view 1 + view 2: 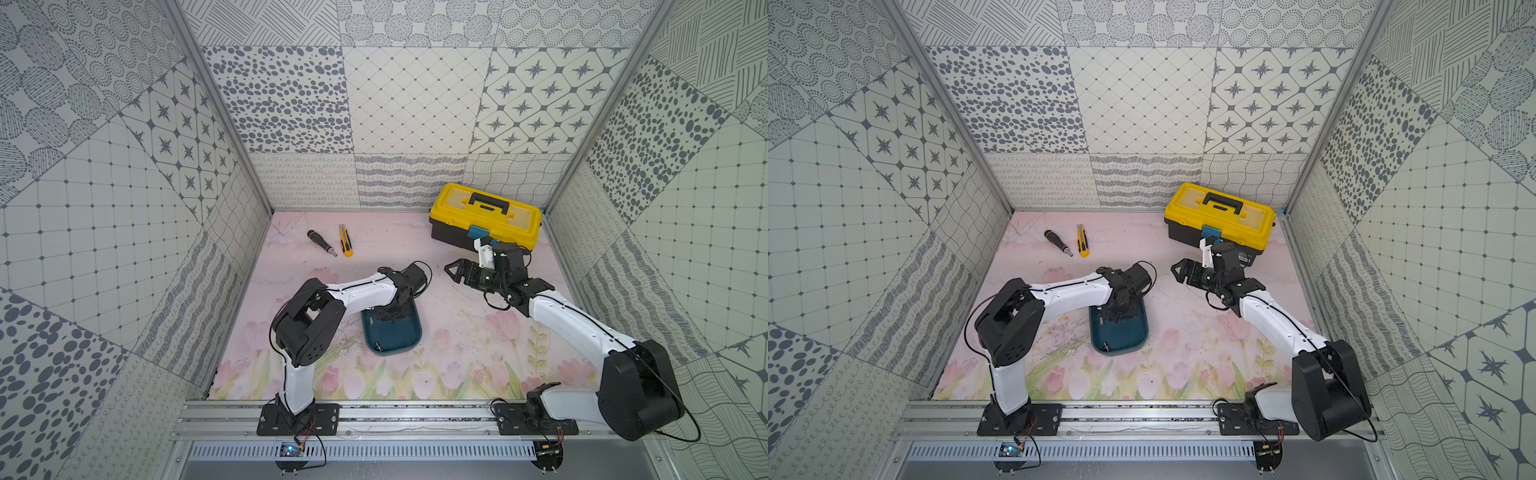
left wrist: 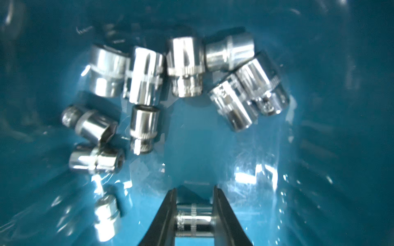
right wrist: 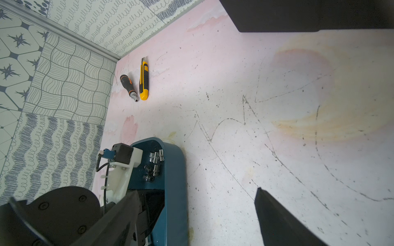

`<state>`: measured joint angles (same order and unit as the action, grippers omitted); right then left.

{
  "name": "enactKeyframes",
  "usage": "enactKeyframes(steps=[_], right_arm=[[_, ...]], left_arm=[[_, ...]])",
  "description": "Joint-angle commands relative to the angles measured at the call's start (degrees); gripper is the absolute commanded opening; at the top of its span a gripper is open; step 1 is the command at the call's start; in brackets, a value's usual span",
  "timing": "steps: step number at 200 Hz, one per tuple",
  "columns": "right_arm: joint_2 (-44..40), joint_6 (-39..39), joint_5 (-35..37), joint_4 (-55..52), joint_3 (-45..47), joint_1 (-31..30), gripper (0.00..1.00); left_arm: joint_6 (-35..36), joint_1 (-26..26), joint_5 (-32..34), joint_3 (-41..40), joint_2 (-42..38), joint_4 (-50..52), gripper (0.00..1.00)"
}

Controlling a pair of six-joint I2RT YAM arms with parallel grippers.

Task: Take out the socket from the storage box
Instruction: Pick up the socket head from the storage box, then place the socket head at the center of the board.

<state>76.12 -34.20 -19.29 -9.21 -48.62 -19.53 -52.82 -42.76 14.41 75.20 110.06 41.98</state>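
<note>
The storage box (image 1: 411,337) (image 1: 1142,337) is a shallow teal tub lying mid-table. My left gripper (image 2: 194,188) reaches down into its far end, also seen in both top views (image 1: 390,315) (image 1: 1119,313). Its black fingers (image 2: 223,213) are shut on a chrome socket (image 2: 195,220), which lies crosswise and touches both of them. Several more loose sockets (image 2: 185,66) lie on the tub floor (image 2: 319,106) beyond the tips. My right gripper (image 1: 451,270) (image 3: 197,190) hovers open and empty over the table to the right of the tub (image 3: 177,181).
A yellow-lidded black toolbox (image 1: 486,216) stands at the back right, close behind the right wrist. A screwdriver (image 1: 322,243) and a yellow utility knife (image 1: 345,245) lie at the back left. One small socket (image 1: 378,345) sits at the tub's near end. Patterned walls enclose three sides.
</note>
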Motion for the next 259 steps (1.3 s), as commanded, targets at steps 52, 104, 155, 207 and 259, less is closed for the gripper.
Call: enactKeyframes(steps=[52, 104, 155, 207, 259], right_arm=[[-0.3, -0.3, -0.7, 2.7, -0.5, -1.0, 0.89], [1.3, 0.9, 0.8, 2.3, -2.5, -4.4, 0.88], [5.4, 0.3, 2.4, 3.6, -4.5, -10.0, 0.87], [9.7, 2.1, 7.3, 0.1, -8.4, -15.3, 0.81], [10.7, 5.3, 10.4, -0.9, -10.8, -19.1, 0.81]], left_arm=[[4.9, 3.1, 1.2, 7.2, -9.0, 11.9, 0.21], [8.2, 13.9, 0.4, 6.2, -14.9, 13.2, 0.21], [9.0, 24.6, -4.2, -1.2, -15.2, 6.5, 0.2], [8.2, 29.6, -6.1, -4.2, -9.4, -1.1, 0.2], [8.4, 31.3, -5.8, -4.5, -4.2, -4.8, 0.21]])
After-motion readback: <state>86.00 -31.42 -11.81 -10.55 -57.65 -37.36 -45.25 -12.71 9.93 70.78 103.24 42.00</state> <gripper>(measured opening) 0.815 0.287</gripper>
